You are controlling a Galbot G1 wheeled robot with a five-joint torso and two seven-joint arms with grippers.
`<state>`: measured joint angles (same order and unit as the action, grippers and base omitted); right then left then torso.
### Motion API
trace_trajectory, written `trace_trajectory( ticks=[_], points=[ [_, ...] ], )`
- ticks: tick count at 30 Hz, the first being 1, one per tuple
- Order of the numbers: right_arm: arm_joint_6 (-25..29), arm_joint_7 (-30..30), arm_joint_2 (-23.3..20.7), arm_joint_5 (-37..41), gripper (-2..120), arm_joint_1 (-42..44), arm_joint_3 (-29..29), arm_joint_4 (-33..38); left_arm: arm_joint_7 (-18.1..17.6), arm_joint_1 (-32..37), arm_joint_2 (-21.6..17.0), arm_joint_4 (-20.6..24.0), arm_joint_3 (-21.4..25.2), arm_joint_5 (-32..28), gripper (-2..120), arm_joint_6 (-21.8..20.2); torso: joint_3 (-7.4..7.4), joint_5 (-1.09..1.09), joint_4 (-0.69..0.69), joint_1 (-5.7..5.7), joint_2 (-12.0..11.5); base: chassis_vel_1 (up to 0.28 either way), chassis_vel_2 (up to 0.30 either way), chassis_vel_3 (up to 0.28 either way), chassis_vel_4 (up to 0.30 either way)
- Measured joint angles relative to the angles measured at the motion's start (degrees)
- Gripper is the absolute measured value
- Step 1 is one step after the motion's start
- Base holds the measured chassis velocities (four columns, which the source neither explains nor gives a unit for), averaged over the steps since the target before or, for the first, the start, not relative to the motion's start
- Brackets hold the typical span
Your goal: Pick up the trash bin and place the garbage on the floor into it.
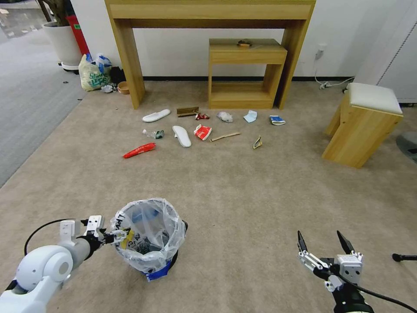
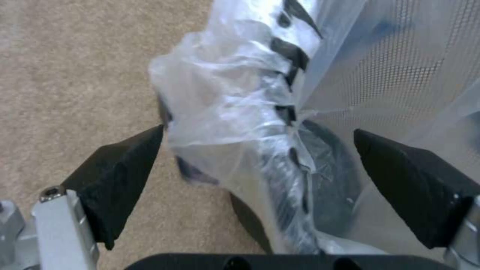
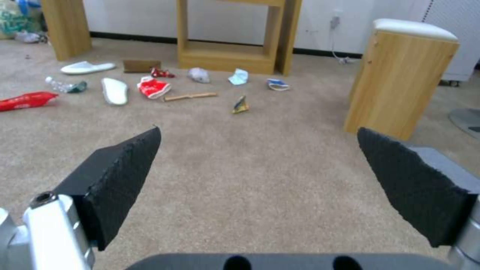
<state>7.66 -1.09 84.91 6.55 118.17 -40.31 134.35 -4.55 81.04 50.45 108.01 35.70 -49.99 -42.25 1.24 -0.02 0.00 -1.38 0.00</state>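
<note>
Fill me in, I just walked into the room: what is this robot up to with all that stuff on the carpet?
The left gripper is open at the rim of the small round dark trash bin lined with a crinkly clear bag, one finger either side, not clamped. The right gripper hangs open above bare carpet. The garbage lies farther off near the wooden shelf: two white slippers, red wrappers, a wood stick.

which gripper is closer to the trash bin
Left. The left gripper is at the trash bin rim, its open fingers straddling the bagged edge. The right gripper hangs open well off to the bin's right.
</note>
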Motion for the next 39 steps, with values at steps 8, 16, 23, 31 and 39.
trace_trajectory(
  ticks=[8, 16, 23, 31, 39],
  points=[
    [0.00, -0.75, 0.11, 0.31, 100, -0.20, 0.34, -0.17, -0.46, -1.63, -0.69, -1.50, -1.97, 0.27, 96, 0.10, 0.00, 0.01, 0.00, 0.00, 0.00, 0.000, 0.000, 0.000, 0.000],
    [0.01, -1.24, 0.20, 0.47, 100, -0.42, 0.51, -0.37, -0.49, -1.72, -1.31, -2.16, -2.34, 0.60, 68, 0.39, -0.01, 0.02, 0.00, 0.00, 0.00, 0.000, 0.000, 0.000, 0.000],
    [0.09, -1.79, 0.23, 0.40, 100, -0.62, 1.27, -0.56, -0.89, -1.73, -1.64, -1.87, -2.30, 0.13, 40, 0.14, 0.00, -0.01, 0.00, 0.00, 0.00, 0.000, 0.000, 0.000, 0.000],
    [0.07, -2.21, 0.08, 0.34, 100, -1.13, 1.41, -0.60, -6.43, -1.98, -1.66, -1.01, -2.30, -5.30, 14, 0.02, 0.00, -0.02, 0.00, 0.00, 0.00, 0.000, 0.000, 0.000, 0.000],
    [-0.05, -2.35, 0.09, 0.37, 100, -1.21, 1.17, -0.62, -11.76, -1.44, -1.02, 1.95, -1.42, -10.74, 0, -0.01, 0.00, 0.00, -0.01, 0.00, 0.00, 0.000, 0.000, 0.000, 0.000]
  ],
)
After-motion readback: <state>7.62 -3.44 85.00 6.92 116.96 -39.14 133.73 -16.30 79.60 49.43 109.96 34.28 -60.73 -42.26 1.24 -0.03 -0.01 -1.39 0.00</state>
